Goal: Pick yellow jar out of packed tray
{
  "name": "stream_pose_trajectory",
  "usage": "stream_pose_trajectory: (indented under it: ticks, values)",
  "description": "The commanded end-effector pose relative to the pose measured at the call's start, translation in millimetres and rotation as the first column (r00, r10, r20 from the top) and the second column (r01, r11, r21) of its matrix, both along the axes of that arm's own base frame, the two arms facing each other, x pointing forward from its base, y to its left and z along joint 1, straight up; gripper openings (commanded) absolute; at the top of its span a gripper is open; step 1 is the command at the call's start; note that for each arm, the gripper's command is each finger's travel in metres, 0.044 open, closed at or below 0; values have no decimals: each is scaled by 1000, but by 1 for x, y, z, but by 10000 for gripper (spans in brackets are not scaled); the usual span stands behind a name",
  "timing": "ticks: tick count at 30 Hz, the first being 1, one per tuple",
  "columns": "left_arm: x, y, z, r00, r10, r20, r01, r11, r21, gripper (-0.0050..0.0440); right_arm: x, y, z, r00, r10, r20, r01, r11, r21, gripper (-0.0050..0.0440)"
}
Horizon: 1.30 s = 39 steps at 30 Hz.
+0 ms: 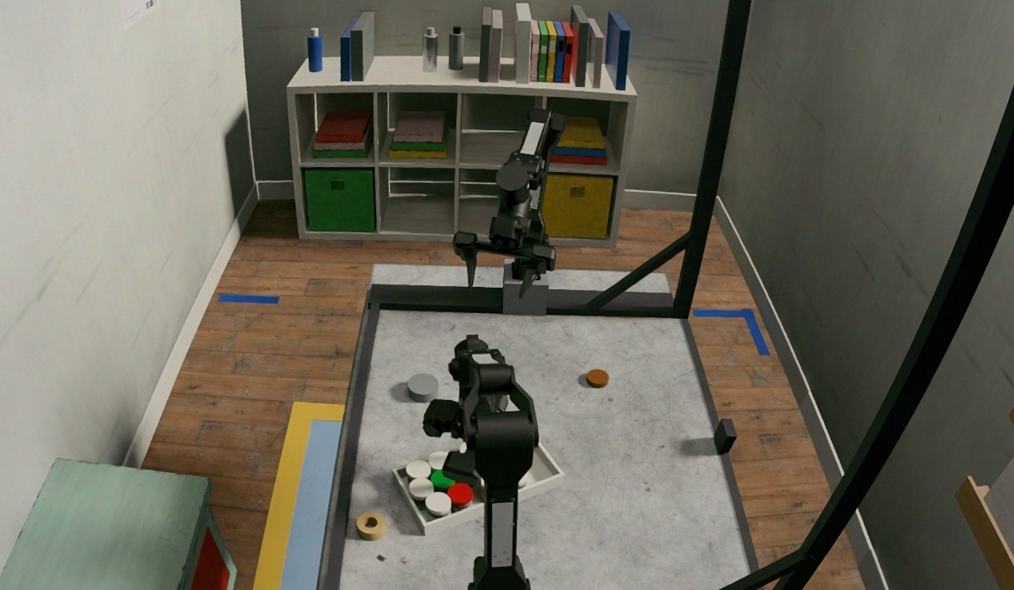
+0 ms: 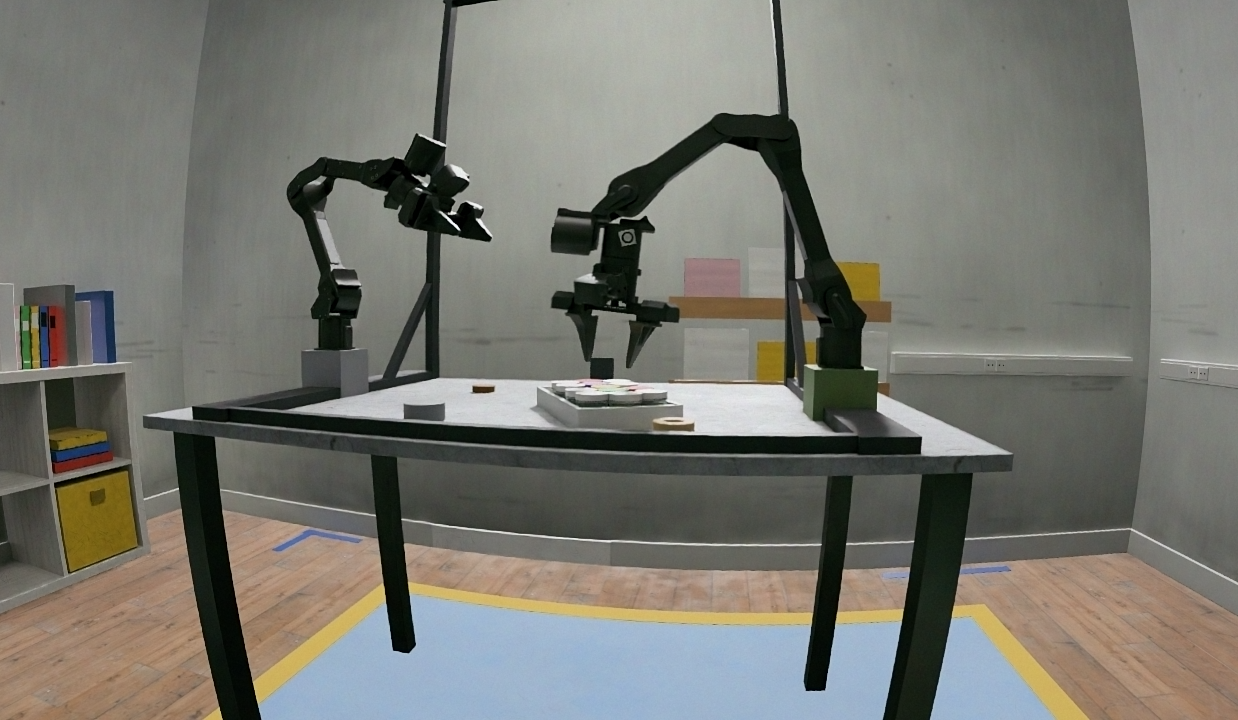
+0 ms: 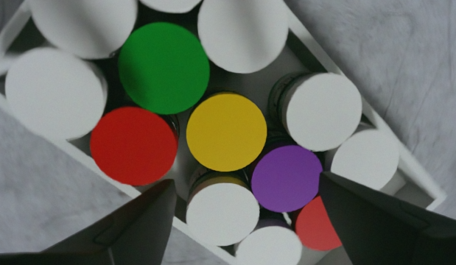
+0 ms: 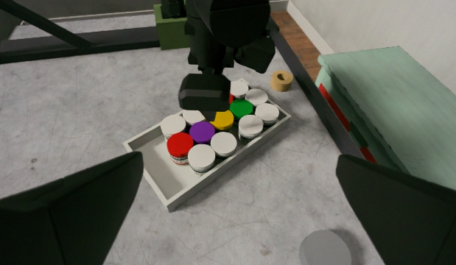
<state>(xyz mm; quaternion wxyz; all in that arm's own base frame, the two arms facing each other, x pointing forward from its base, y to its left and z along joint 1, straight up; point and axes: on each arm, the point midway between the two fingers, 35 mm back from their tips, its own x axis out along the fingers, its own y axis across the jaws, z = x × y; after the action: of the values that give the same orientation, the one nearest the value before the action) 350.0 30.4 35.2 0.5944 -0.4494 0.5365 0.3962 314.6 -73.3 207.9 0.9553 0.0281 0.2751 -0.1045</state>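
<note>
The yellow-capped jar [image 3: 226, 131] stands upright in the middle of the white tray, also seen in the right wrist view [image 4: 223, 119]. It is packed between a green jar [image 3: 163, 68], a red jar [image 3: 133, 145], a purple jar [image 3: 286, 178] and several white-capped jars. All jars stand caps up. My left gripper [image 2: 612, 344] hangs open above the tray, fingertips clear above the caps and holding nothing. My right gripper [image 1: 497, 288] is wide open and empty, high up near the far edge of the table.
On the table stand a grey disc [image 1: 423, 386], an orange disc [image 1: 597, 378], a tan ring [image 1: 370, 523] next to the tray's corner, and a small dark block [image 1: 725, 435]. One end of the tray is free of jars. A green cabinet [image 4: 390, 110] stands beside the table.
</note>
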Motion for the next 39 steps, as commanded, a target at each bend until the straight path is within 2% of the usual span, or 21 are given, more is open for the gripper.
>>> stream_pose_trajectory:
  ticks: [1, 5, 7, 11, 16, 20, 24, 31, 39]
  values:
    - [12, 4, 8, 978, 207, 6, -207, 978, -34, 320, -2, 0, 11, 999, -3, 39, 3, 1000, -6, 440]
    - [15, 6, 7, 933, 361, -20, -361, 931, -57, 320, -1, 0, 16, 999, -2, 50, 3, 1000, -9, 440]
    - [15, 6, 7, 933, 361, -20, -361, 931, -57, 320, -1, 0, 16, 999, -2, 50, 3, 1000, -9, 440]
    - [17, 8, 6, 863, 503, -51, -505, 860, -64, 320, -1, 0, 15, 999, -2, 48, 3, 1000, -9, 440]
    - [14, 15, 4, 766, 637, -79, -641, 767, -26, 320, -1, 0, 15, 999, -2, 48, 3, 1000, -9, 440]
    - [6, 17, -2, 728, 679, -100, -681, 732, 8, 320, 0, 1, 14, 999, 1, 41, 0, 1000, -8, 440]
    - [6, 17, -5, 727, 679, -98, -682, 731, 8, 320, 0, 1, 14, 999, 1, 41, 0, 1000, -8, 440]
    - [3, 15, -42, 727, 678, -108, -682, 732, 10, 320, 0, 1, 14, 999, 1, 41, 0, 1000, -8, 440]
    - [4, 16, -51, 729, 676, -108, -679, 734, 11, 320, 0, 1, 14, 999, 1, 41, 0, 1000, -8, 440]
